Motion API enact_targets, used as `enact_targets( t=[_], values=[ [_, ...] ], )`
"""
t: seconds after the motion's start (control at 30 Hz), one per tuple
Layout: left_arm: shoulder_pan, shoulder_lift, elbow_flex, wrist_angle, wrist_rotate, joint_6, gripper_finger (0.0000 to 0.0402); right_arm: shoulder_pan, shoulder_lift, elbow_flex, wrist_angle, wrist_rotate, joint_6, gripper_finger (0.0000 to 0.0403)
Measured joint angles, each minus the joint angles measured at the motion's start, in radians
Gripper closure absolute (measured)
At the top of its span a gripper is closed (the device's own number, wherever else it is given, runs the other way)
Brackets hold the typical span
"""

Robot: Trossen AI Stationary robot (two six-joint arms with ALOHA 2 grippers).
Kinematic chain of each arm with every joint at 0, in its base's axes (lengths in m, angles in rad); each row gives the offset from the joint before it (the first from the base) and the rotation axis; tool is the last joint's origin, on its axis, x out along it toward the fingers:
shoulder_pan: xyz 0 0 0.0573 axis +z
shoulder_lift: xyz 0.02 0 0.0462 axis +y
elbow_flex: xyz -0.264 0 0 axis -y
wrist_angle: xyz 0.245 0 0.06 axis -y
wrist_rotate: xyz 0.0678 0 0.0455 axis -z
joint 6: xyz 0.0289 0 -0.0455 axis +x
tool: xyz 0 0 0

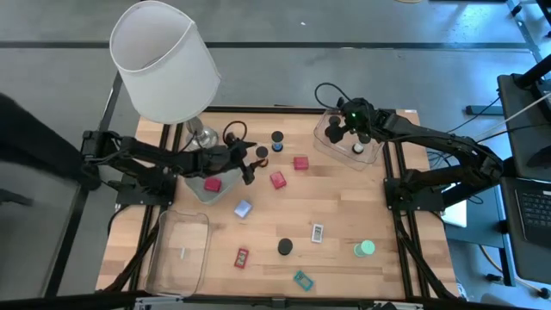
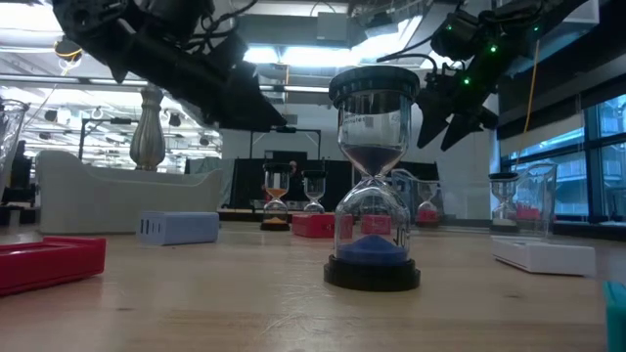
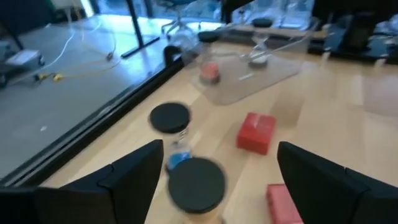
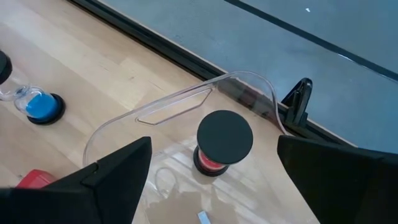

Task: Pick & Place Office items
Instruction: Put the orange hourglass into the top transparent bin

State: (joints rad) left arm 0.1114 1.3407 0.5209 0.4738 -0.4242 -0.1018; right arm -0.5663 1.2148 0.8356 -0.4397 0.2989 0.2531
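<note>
Thumb-sized office items lie scattered on the wooden table (image 1: 344, 207): red blocks (image 1: 277, 179), a pale blue block (image 1: 243, 208), a white-labelled bit (image 1: 317, 232), a green disc (image 1: 366, 249) and a teal piece (image 1: 302, 280). Small dark-capped hourglasses stand upright; one with blue sand (image 2: 372, 176) is near the low camera. My left gripper (image 1: 250, 166) hangs open beside a dark-capped hourglass (image 3: 196, 183), which stands between its fingers, untouched. My right gripper (image 1: 344, 129) hovers open over the far clear tray (image 1: 370, 155), above a red-sand hourglass (image 4: 224, 140) standing in it.
A white-shaded lamp (image 1: 164, 60) stands at the far left, with a grey tray (image 1: 200, 194) holding a red block (image 1: 213, 182) by its foot. A second clear tray (image 1: 181, 250) lies at the near left. A blue-sand hourglass (image 4: 37, 106) stands just outside the far tray.
</note>
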Motion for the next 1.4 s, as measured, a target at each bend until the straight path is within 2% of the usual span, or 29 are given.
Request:
enact_targets(
  t=[0.37,0.57,0.7,1.07,1.4],
  values=[
    [0.063,0.028,0.001,-0.064,0.085,-0.099,0.0086,0.000,0.000,0.000,0.000,-0.001,-0.002,0.0050],
    [0.056,0.143,0.001,0.038,0.082,-0.097,0.0086,0.000,0.000,0.000,0.000,-0.003,-0.011,0.0050],
    [0.059,0.189,0.001,0.081,0.043,-0.087,0.0086,0.000,0.000,0.000,0.000,-0.003,-0.031,0.0050],
    [0.087,0.253,0.001,0.203,0.060,-0.073,0.0086,0.000,0.000,0.000,0.013,-0.003,-0.052,0.0050],
    [0.133,0.303,0.001,0.212,0.086,-0.131,0.0087,0.000,0.000,0.000,0.012,-0.003,-0.060,0.0050]
  ],
)
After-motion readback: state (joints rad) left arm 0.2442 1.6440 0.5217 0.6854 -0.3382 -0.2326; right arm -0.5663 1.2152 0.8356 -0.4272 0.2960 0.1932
